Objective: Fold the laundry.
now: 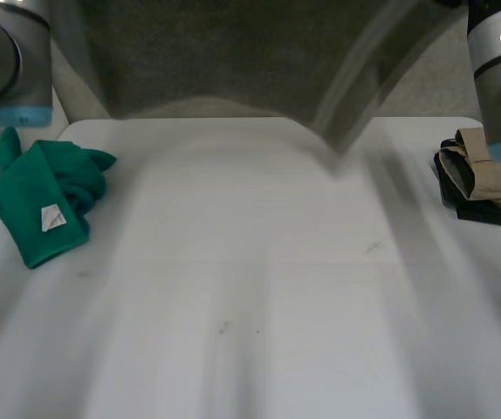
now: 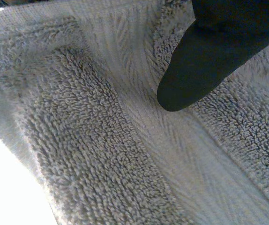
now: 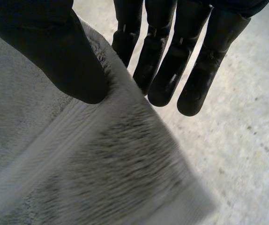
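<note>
**Towel up in the air, no fold yet**

The grey towel (image 1: 233, 61) hangs high over the far side of the white surface (image 1: 259, 288). It is spread wide between the two arms.

The left hand (image 2: 205, 61) has its thumb pressed flat on the fluffy towel. Its fingers are hidden behind the cloth, so it looks like a pinch. The right hand (image 3: 64, 56) pinches the towel at its edge, near a corner. The thumb is on one side and the straight fingers (image 3: 160, 70) are on the other.

A green cloth (image 1: 45, 201) lies bunched up on the left of the surface. It does not look folded. A small pile (image 1: 482, 179) of tan and dark cloth sits at the right edge. It looks folded and done.

The towel job looks like it is just starting. The towel has to be laid flat and folded, and the green cloth probably comes after.
</note>
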Controlling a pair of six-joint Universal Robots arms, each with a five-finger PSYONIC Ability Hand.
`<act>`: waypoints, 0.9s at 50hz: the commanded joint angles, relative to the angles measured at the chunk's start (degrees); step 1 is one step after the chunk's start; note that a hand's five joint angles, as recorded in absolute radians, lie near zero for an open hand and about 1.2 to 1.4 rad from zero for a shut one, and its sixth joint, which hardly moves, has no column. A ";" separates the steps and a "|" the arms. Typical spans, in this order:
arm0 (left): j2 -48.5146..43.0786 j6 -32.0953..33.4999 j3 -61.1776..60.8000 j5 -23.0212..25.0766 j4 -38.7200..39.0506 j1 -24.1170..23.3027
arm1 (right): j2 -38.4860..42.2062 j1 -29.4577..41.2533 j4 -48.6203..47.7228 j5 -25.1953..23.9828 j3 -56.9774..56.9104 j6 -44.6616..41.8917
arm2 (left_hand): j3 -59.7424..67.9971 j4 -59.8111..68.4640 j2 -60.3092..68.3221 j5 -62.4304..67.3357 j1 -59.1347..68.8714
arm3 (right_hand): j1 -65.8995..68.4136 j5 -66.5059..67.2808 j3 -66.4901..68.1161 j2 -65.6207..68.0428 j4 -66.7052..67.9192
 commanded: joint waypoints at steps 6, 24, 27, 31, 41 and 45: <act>-2.38 0.10 -28.22 1.70 1.10 -0.55 | 2.64 0.25 6.25 -6.72 17.16 -5.81 | 11.75 11.18 11.37 13.48 15.48 | 22.48 13.27 12.18 12.63 11.97; -1.78 0.54 -45.20 1.88 -3.65 -1.86 | -1.04 -0.28 30.42 -7.07 27.71 -15.84 | -5.85 -6.42 -6.23 -4.12 -2.12 | 22.48 13.27 12.18 12.63 11.97; -4.41 0.62 -44.50 1.79 -3.65 -1.52 | -3.15 -0.37 32.80 -7.33 28.68 -12.95 | -21.35 -21.92 -21.73 -19.62 -17.62 | 22.48 13.27 12.18 12.63 11.97; -8.10 0.45 -43.01 1.88 -3.83 -0.37 | -4.82 -0.89 33.59 -7.42 29.73 -8.99 | -26.23 -26.80 -26.61 -24.49 -22.50 | 22.48 13.27 12.18 12.63 11.97; -9.69 0.27 -41.51 1.62 -4.35 2.18 | -6.40 -1.77 33.06 -6.81 31.76 -7.23 | -32.64 -33.21 -33.01 -30.90 -28.90 | 22.48 13.27 12.18 12.63 11.97; -9.95 0.62 -41.51 1.44 -4.44 2.27 | -6.40 -2.30 32.89 -6.63 31.76 -7.31 | -32.98 -33.54 -33.35 -31.24 -29.24 | 22.48 13.27 12.18 12.63 11.97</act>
